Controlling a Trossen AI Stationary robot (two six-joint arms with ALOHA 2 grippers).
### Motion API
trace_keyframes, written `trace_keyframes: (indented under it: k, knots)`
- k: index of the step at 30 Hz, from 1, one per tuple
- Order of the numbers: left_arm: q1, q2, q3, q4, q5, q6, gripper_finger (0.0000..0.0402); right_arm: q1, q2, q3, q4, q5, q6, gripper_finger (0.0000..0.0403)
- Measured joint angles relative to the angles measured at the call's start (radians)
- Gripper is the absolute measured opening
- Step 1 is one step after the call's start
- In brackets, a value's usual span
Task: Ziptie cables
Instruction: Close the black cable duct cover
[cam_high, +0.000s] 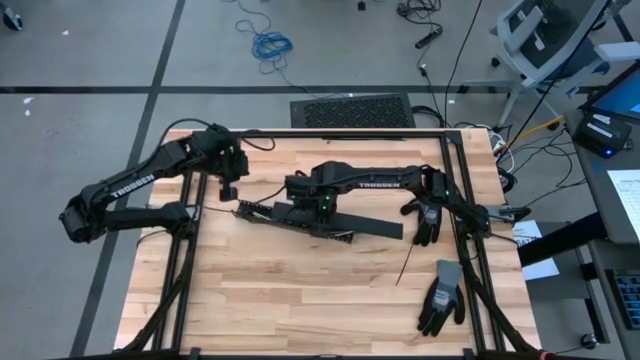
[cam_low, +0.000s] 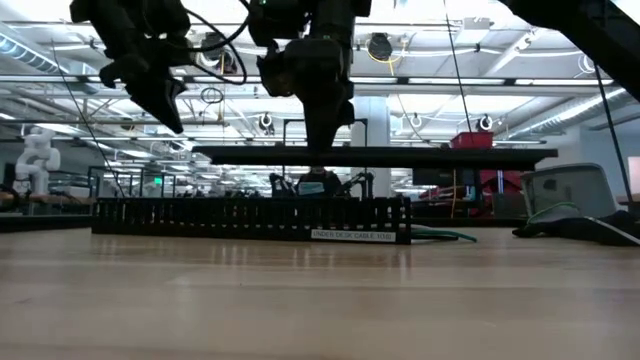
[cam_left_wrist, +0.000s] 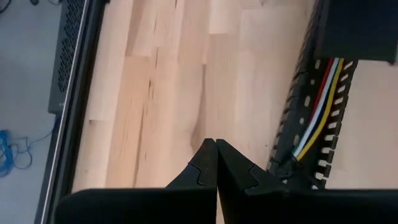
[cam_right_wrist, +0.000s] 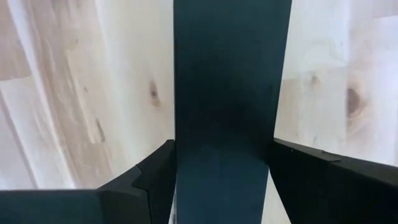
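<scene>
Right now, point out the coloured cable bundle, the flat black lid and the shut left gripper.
coloured cable bundle (cam_left_wrist: 317, 115): left wrist view, mid-run in black slotted tray.
flat black lid (cam_right_wrist: 227, 93): right wrist view, centre of face.
left gripper (cam_left_wrist: 216, 146): left wrist view, closed fingertips.

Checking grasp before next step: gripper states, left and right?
Left gripper: shut, empty, above the wood beside the slotted cable tray.
Right gripper: clamped on a flat black cover strip.
</scene>
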Motion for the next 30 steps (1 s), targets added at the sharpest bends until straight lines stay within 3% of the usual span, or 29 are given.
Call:
trace_keyframes:
  k: [14,30]
  knots:
    - [0.000,0.000,0.000,0.037,-0.003,0.013,0.0000,0.034,0.000,-0.071,0.088,0.051,0.155,0.0197]
    - [0.000,0.000,0.000,0.035,-0.003,0.015,0.0000,0.040,-0.002,-0.143,0.090,0.050,0.151,0.0197]
